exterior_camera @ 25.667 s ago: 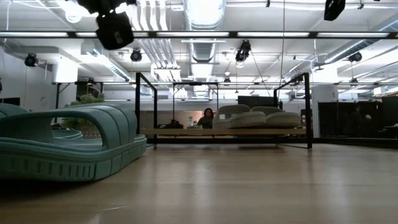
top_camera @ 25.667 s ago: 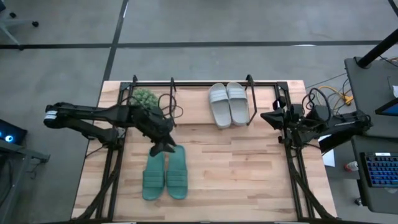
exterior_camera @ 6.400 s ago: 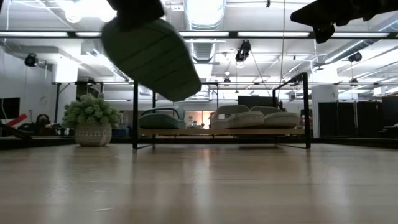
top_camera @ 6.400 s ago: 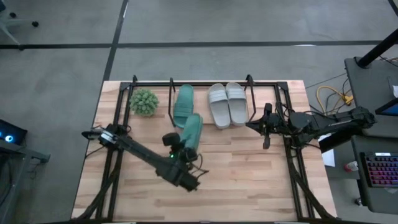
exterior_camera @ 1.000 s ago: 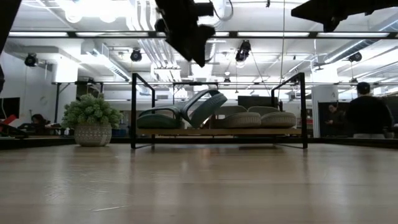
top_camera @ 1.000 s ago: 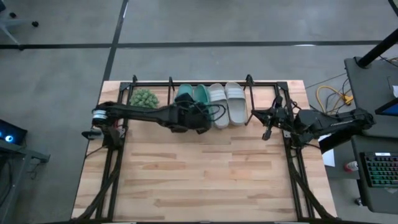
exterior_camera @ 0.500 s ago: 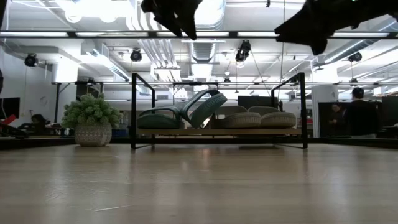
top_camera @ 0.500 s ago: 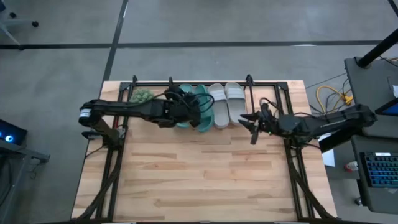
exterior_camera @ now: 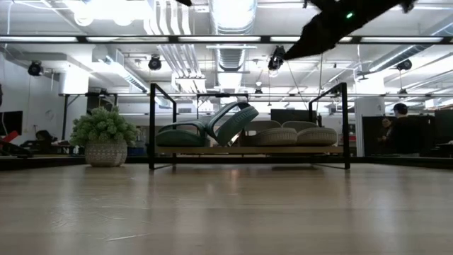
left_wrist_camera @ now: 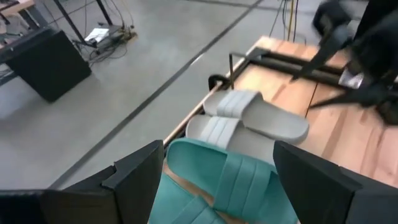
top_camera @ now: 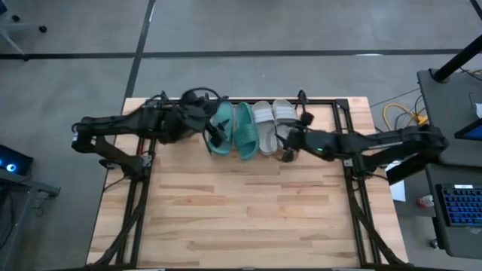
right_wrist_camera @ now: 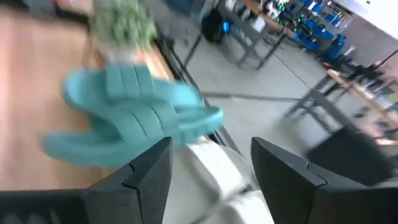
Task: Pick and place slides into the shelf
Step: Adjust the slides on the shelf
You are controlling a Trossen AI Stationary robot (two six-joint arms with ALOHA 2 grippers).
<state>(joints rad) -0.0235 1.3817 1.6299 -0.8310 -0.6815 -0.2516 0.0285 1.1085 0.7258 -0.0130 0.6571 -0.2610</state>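
Grippers both empty, fingers apart: left gripper (top_camera: 213, 137) beside the teal slides (top_camera: 233, 129), right gripper (top_camera: 287, 144) by the grey slides (top_camera: 273, 122). All four on shelf (exterior_camera: 248, 150) at table's far edge. Risk: tilted teal slide (exterior_camera: 237, 122) could tip off if nudged.

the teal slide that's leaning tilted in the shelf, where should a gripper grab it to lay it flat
Grip the tilted teal slide by its raised edge, coming down from above. In the low view that edge stands clear above the flat teal slide it leans on, while the grey pair crowds its other side, so a sideways approach looks blocked.
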